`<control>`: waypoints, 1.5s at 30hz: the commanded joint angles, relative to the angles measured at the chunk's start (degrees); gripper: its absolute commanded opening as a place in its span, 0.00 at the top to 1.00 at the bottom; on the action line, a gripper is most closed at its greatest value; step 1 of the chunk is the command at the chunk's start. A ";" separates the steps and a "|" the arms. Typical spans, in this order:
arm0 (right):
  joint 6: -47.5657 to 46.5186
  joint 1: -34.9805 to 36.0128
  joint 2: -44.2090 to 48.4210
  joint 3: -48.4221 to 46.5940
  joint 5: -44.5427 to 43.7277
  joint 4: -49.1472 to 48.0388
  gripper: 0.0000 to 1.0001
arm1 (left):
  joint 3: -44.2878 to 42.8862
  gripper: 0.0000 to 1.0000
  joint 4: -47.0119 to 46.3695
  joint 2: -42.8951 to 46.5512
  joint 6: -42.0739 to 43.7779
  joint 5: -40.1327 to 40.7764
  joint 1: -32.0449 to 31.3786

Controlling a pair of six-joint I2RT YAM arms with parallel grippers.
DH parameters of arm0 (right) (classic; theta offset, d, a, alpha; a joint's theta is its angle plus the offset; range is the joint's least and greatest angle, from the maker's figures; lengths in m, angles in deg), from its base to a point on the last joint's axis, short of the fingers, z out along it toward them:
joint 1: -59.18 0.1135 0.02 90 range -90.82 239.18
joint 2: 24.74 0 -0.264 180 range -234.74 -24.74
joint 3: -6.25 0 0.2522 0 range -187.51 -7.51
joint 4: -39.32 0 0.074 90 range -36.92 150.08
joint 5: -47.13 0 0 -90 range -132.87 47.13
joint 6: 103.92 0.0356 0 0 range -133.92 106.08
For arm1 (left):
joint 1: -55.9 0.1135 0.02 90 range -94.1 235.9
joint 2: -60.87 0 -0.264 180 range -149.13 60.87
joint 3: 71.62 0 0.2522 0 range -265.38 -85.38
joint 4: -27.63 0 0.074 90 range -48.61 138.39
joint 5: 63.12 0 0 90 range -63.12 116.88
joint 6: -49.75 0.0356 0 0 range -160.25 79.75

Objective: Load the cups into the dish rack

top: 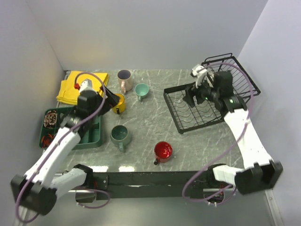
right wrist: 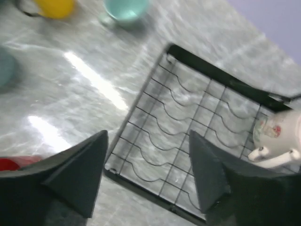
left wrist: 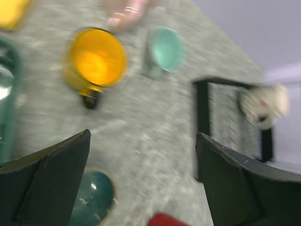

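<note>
Red mug (top: 163, 151) on counter (top: 146, 125); left fingers (left wrist: 51, 179) gape empty (near yellow mug (left wrist: 96, 61)), right fingers (right wrist: 75, 174) likewise over dish rack (right wrist: 188, 117).

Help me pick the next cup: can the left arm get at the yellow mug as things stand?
Probably yes. The left claw is open, and the yellow mug stands upright just ahead of it, with only bare table between them.
</note>
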 commanded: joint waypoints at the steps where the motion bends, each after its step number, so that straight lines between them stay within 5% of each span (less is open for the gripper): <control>1: 8.02 -1.06 8.43 7.96 11.43 -7.55 0.11 | -7.37 0.01 4.37 -9.18 2.10 -7.40 7.81; 11: 15.42 -12.57 17.50 25.81 34.46 -23.83 0.07 | -15.73 0.09 7.72 -26.93 7.98 -6.44 11.60; 28: 13.92 -14.33 16.18 26.17 36.50 -21.54 0.07 | -24.70 0.44 12.03 -45.06 11.06 -0.11 11.60; 35: 13.57 -14.42 15.30 26.17 37.02 -21.11 0.07 | -25.75 0.50 9.92 -49.01 11.77 -1.15 11.52; 45: 12.43 -14.42 14.60 26.08 37.90 -20.14 0.07 | -25.93 0.92 8.34 -48.23 12.12 -1.50 11.60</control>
